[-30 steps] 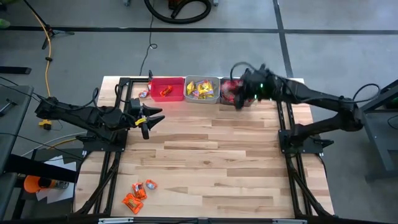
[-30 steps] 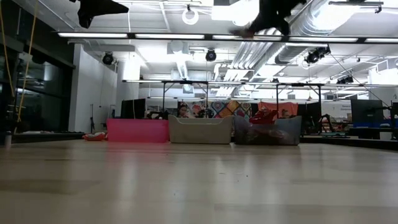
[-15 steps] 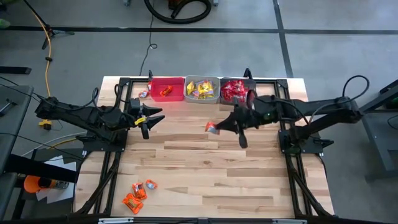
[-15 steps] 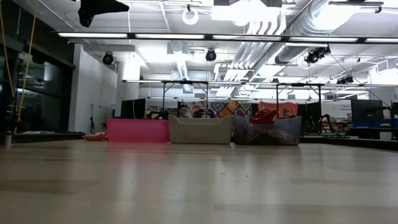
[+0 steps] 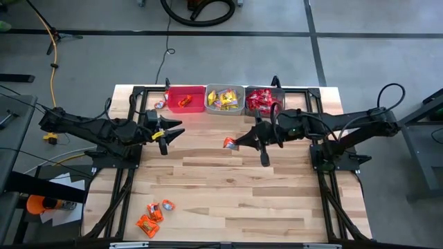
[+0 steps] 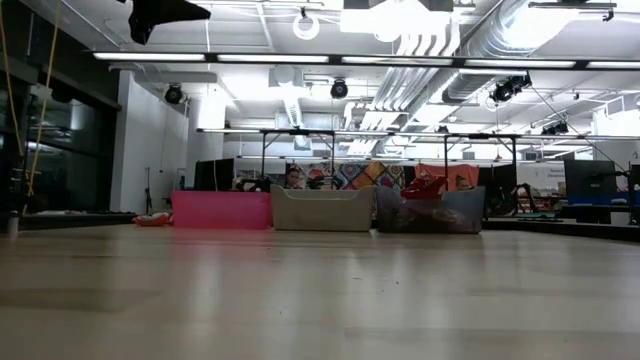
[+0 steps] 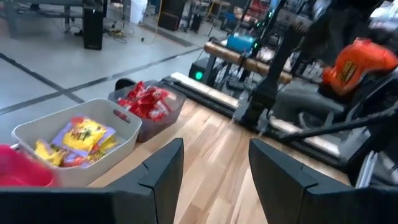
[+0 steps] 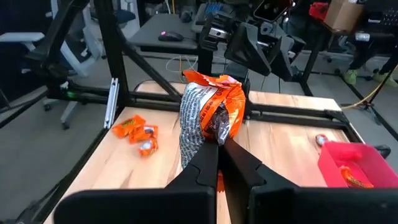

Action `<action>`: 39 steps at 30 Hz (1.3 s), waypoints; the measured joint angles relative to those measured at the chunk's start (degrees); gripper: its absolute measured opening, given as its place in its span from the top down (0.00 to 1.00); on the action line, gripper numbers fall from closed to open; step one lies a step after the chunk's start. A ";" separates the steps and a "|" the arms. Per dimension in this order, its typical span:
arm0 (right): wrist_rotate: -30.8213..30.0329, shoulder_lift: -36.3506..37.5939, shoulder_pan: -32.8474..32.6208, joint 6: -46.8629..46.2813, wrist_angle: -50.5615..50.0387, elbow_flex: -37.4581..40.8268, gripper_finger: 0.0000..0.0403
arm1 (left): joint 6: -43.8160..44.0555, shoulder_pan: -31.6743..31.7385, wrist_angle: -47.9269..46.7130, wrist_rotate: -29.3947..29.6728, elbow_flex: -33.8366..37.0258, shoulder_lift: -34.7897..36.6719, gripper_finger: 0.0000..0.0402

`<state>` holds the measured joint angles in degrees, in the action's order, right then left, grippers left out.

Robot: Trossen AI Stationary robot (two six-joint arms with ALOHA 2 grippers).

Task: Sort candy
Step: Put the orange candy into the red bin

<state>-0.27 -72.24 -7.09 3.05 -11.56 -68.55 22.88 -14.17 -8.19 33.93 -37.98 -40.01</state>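
My right gripper (image 8: 216, 146): clenched on an orange packet (image 8: 211, 112), which I hold over the middle of the table (image 5: 277, 200), away from the bins.
Grip point: my fingers (image 8: 205, 163) pinch the packet at its lower edge, on the crimped foil; the body of it stands free above them.
How it handles: I judge it very light and soft. The foil is shiny, so it is probably slippery, and it crumples under pressure. A pinch on the flat sealed end looks safer than one on the filled middle.
My left gripper (image 5: 168, 131): released, holding nothing; it waits above the left side of the table, near the red bin (image 5: 185, 98).
Loose candy (image 5: 154, 214): a small group of orange packets lies at the near left corner of the table, well apart from both grippers. They lie flat, so I think a grip from above on one edge is needed.
One stray piece (image 5: 159, 104): just beside the red bin, on the table.
Far row: red bin with one orange piece, then the grey bin (image 5: 225, 99) with yellow packets, then the dark bin (image 5: 263, 100) with red ones.
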 joint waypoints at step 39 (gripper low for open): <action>-1.44 -63.96 29.53 -23.36 -2.62 -52.94 0.78 | -11.04 0.00 11.35 3.46 0.00 0.76 0.58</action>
<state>-1.71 -136.20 22.44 -20.32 -14.18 -121.49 11.84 -14.17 3.16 37.39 -37.98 -39.24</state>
